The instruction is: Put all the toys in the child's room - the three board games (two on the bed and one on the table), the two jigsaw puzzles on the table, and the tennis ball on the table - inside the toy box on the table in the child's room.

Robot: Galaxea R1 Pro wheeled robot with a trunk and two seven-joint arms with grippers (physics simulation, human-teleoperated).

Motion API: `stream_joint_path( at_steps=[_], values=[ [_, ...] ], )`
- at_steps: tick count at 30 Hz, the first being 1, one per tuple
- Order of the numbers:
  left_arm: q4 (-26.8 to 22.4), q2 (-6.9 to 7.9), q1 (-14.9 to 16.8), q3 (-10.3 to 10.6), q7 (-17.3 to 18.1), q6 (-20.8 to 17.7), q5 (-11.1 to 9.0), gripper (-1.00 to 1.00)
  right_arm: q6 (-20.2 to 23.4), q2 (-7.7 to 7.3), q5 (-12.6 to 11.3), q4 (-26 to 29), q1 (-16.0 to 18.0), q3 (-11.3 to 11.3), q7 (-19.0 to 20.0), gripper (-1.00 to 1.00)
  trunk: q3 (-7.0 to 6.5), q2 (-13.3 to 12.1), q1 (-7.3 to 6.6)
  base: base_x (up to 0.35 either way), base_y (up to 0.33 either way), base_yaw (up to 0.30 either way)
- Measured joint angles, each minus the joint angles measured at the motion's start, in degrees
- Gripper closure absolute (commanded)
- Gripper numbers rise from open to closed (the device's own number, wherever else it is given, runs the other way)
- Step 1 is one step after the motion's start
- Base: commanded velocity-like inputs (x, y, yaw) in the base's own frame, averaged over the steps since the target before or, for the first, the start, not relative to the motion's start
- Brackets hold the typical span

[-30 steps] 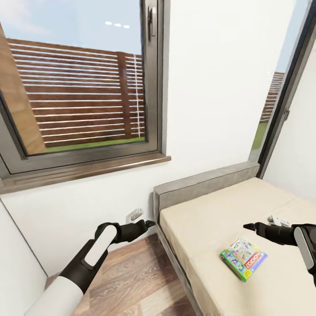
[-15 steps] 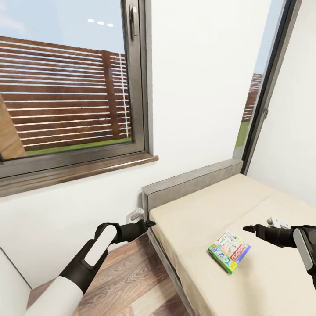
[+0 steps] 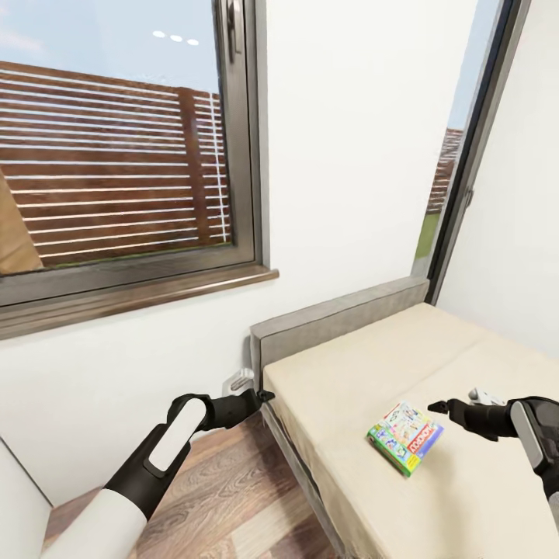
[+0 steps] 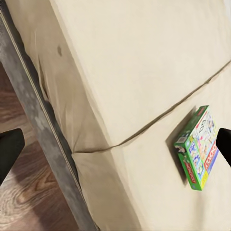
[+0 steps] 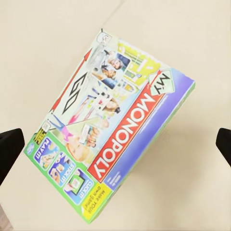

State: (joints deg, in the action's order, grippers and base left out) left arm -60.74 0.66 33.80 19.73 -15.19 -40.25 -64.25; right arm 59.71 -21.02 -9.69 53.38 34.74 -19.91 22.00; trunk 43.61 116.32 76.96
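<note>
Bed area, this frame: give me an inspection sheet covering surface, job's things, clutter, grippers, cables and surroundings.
Surface: bed with beige mattress and grey headboard, set against the white wall.
Job's things: one MONOPOLY board game lying flat on the mattress, nothing touching it.
Clutter: a small white-grey object on the mattress, partly hidden behind the right gripper.
Grippers: right gripper open, over the mattress just beside the game, fingers spread to either side of the box in the right wrist view; left gripper open and empty, near the bed's corner above the wooden floor.
Cables: nothing seen; a wall socket sits low beside the headboard.
Surroundings: window showing a brown slatted fence, second window at the right.
</note>
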Motion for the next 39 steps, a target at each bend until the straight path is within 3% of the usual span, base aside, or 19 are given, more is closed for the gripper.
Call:
stream_joint_path(
  at_steps=[8,28,39],
  values=[
    [0.00,0.06,-0.01,0.00,0.00,0.00,-0.05,-1.00,0.00,0.32,0.06,-1.13,0.50,0.18,-0.61,-1.00,1.44,3.21,1.76,0.000,0.000,-0.003],
    [0.00,0.08,-0.08,0.00,0.00,0.00,-0.10,-1.00,0.01,0.71,0.05,-2.74,0.72,0.39,-1.80,-1.00,1.44,3.22,1.76,0.000,0.000,0.000],
    [0.00,0.06,-0.10,0.00,0.00,0.00,-0.02,-1.00,0.01,0.77,-0.01,-4.26,1.76,0.40,-2.97,-1.00,3.41,7.62,4.17,0.000,0.000,0.000]
  ],
)
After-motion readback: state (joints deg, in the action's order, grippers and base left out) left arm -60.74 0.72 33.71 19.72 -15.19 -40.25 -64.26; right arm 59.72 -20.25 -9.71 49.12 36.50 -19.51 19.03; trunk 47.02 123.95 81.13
